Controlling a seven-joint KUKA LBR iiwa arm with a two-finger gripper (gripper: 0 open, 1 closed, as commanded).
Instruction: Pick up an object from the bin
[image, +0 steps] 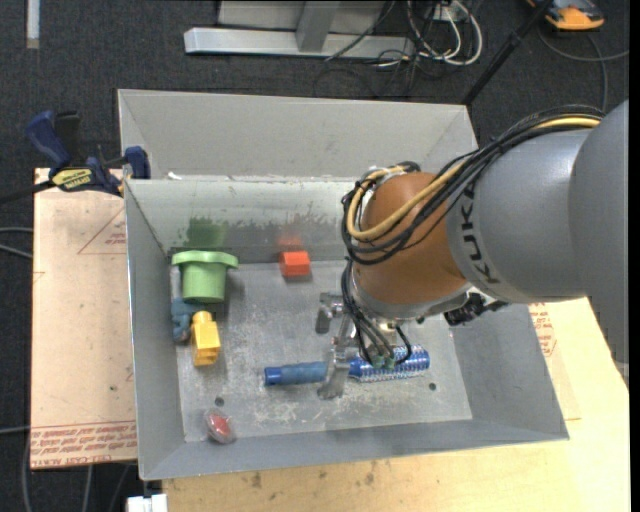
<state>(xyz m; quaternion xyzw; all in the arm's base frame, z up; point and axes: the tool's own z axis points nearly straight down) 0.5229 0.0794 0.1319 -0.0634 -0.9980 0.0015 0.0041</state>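
My gripper (335, 378) is low in the bin's middle, just under the orange wrist cover. Its metal fingers stand at the right end of a blue cylinder-shaped piece (296, 375) lying flat on the floor. A blue bristled brush-like piece (395, 366) lies right beside the fingers, partly hidden by them. Whether the fingers touch or clasp either blue thing I cannot make out.
A green cup-shaped thing (204, 275) stands at the left wall, with a yellow block (205, 337) and a dark blue piece (181, 322) just below it. An orange cube (295, 264) sits near the back wall. A small red round thing (219, 427) lies at the front left corner.
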